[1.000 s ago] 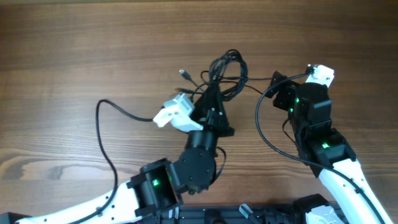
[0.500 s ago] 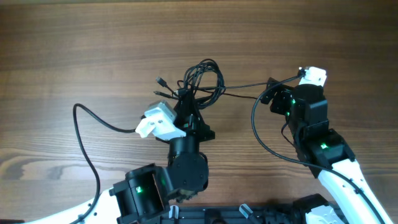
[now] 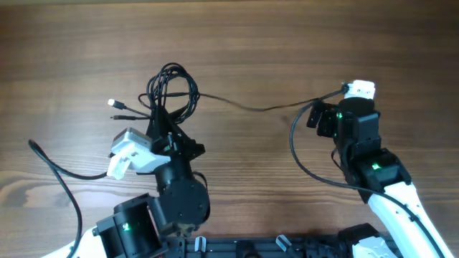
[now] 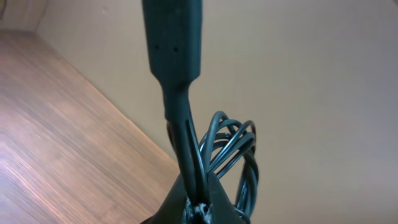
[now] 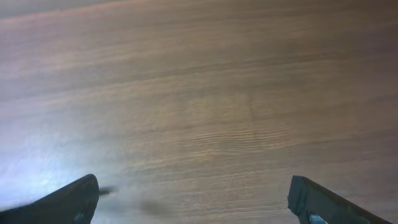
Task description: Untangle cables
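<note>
The thin black cables form a looped bundle (image 3: 172, 87) held above the wooden table, with a small plug end (image 3: 115, 104) sticking out left. My left gripper (image 3: 162, 120) is shut on the bundle just below the loops. In the left wrist view the fingers (image 4: 199, 194) pinch several strands, and the loops (image 4: 235, 144) rise behind a thick plug body (image 4: 174, 50). One thin strand (image 3: 251, 108) stretches right toward my right gripper (image 3: 318, 115). The right gripper (image 5: 196, 205) is wide open with nothing between its fingers; a blurred dark tip (image 5: 106, 192) lies by its left finger.
A thick black arm cable (image 3: 54, 172) curves over the table at the far left. Another thick arm cable (image 3: 295, 150) loops beside the right arm. The left arm's white camera housing (image 3: 129, 152) sits below the bundle.
My left gripper has moved left with the cable bundle, and the single strand now stretches out long across the table. The right arm has hardly moved.
</note>
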{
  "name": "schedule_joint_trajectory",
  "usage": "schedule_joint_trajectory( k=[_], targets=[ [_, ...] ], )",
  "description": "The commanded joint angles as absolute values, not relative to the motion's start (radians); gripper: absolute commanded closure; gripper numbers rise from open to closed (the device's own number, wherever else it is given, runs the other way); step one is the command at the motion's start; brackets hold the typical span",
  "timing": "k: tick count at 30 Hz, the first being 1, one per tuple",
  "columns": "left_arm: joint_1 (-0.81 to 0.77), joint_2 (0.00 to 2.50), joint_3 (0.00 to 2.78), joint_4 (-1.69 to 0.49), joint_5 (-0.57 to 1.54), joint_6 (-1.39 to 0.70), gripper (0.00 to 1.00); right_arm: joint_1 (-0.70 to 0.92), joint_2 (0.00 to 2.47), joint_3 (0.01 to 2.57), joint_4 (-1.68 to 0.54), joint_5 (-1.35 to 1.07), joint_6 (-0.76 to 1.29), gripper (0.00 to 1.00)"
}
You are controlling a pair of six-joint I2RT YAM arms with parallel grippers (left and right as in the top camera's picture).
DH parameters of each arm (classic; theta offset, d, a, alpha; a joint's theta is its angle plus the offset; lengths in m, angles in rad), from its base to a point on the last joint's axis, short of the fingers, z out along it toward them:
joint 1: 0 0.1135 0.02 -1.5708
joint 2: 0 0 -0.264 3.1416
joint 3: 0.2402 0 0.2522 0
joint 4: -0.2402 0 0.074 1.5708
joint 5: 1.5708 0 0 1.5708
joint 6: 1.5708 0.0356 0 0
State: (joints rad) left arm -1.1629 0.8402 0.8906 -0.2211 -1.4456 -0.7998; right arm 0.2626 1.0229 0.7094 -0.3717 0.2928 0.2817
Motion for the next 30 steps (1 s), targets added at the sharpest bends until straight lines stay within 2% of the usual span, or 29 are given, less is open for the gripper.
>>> schedule_joint_trajectory(
  k=[1,7,11,13,17,21,25,30],
  targets=[
    [-1.156,0.830,0.904,-0.259,-1.481,-0.788,0.96,0.259,1.030,0.714,-0.373,0.090,0.131,0.00],
    [-1.156,0.830,0.904,-0.371,-1.474,-0.788,0.96,0.259,1.021,0.714,-0.386,-0.440,-0.107,0.00],
    [-1.153,0.830,0.904,-0.432,-1.398,-0.788,0.96,0.259,1.014,0.714,-0.387,-0.550,-0.109,0.00],
    [-1.140,0.830,0.904,-0.439,-1.321,-0.787,0.96,0.259,0.984,0.715,-0.387,-0.564,-0.108,0.00],
    [-1.085,0.830,0.904,-0.439,-1.104,-0.652,0.96,0.259,0.887,0.727,-0.402,-0.563,-0.107,0.00],
    [-1.027,0.830,0.904,-0.438,-0.789,-0.484,0.96,0.259,0.797,0.755,-0.420,-0.563,-0.102,0.01],
    [-0.989,0.830,0.904,-0.427,-0.463,-0.306,0.96,0.259,0.770,0.852,-0.535,-0.562,-0.105,0.00],
    [-0.988,0.838,0.904,-0.420,-0.279,-0.210,0.96,0.259,0.772,1.002,-0.693,-0.562,-0.135,0.00]
  ],
)
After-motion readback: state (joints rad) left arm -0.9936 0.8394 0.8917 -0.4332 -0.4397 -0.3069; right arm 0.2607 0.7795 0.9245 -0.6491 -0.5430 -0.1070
